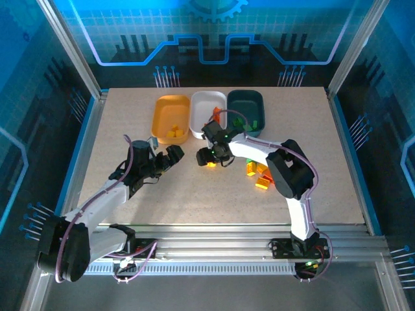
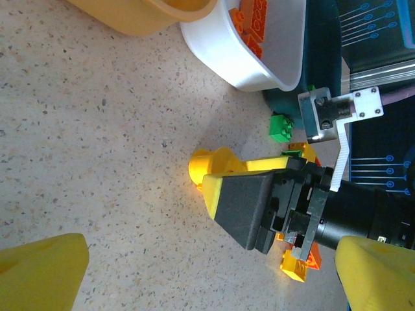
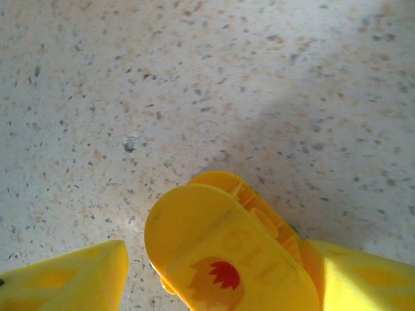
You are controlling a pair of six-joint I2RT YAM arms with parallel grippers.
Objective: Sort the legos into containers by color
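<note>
Some bricks are already sorted into the yellow tray, white tray and green tray; a small pile is left on the table; a yellow piece is seen between the fingers of the right hand, grip not discernible; the left hand is spread wide, empty.

yellow right pincer, perhaps purple cables

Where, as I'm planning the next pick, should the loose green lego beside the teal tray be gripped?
Take the green lego across its two flat sides, coming straight down from above. It sits low on the table close to the teal tray, so a sideways approach would probably bump the wall. Closing parallel to that wall likely fits best.
</note>
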